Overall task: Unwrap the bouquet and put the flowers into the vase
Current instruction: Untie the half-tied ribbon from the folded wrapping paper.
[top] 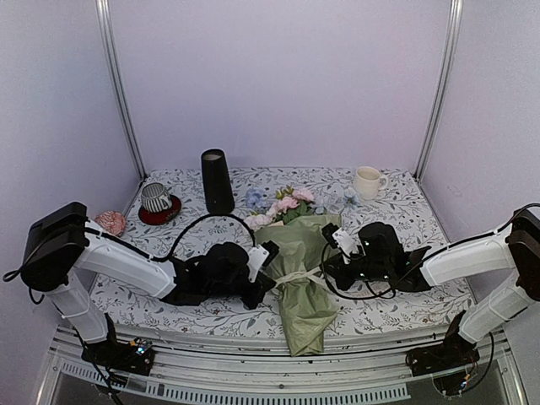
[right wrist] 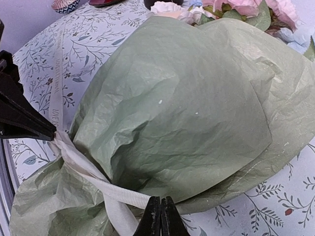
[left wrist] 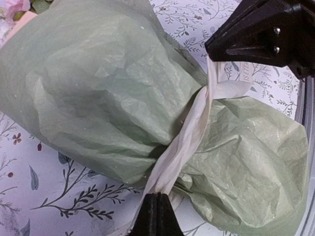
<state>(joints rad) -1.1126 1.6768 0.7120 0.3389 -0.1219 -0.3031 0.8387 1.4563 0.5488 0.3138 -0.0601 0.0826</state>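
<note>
the top camera is looking down from above and behind the arm bases, taking in the whole bench (top: 396,211). both wrist cameras are sitting close, facing the bouquet (top: 302,253) from opposite sides, sharing its ribbon (left wrist: 183,140).

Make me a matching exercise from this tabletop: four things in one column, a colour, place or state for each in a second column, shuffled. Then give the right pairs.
Column one
1. vase
2. mug
3. striped cup
4. bouquet

Column two
A. sitting on a red saucer
B. green-wrapped, lying flat
C. black, standing upright
D. cream, at the back right

Pairs: 1-C, 2-D, 3-A, 4-B
</note>
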